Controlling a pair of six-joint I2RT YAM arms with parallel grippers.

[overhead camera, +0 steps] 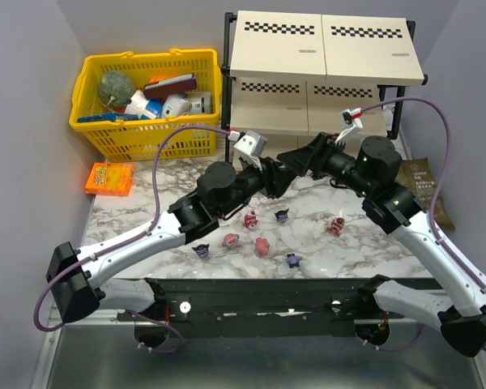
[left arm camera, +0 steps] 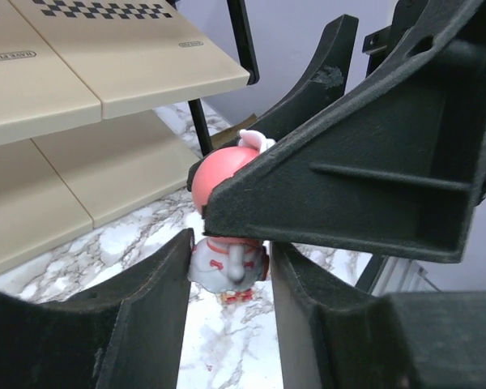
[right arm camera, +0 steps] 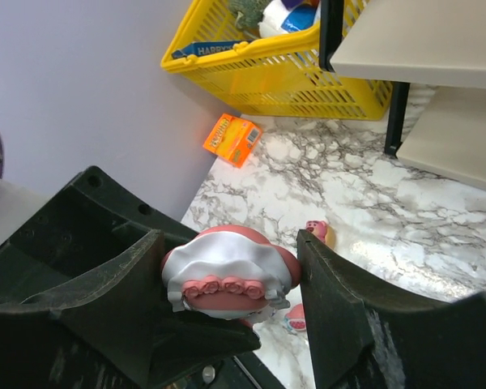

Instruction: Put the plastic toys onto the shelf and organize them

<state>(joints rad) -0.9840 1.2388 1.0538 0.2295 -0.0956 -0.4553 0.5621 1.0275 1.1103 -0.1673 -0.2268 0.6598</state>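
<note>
Meeting above the middle of the desk (overhead camera: 364, 251), just in front of the shelf (overhead camera: 324, 49), both claws share 1 pink-and-white toy (left arm camera: 227, 162). The left claw (left arm camera: 231, 247) is clamped on the toy's lower body, a finger touching each side. The right claw (right arm camera: 227, 243) straddles its frilled skirt, fingers tight beside it; whether they press, I cannot tell. The toy hangs clear of the desk. 7 other toys (overhead camera: 262, 246) lie scattered between the desk's middle and its near edge. A yellow basket (overhead camera: 146, 138) sits at the far left corner.
</note>
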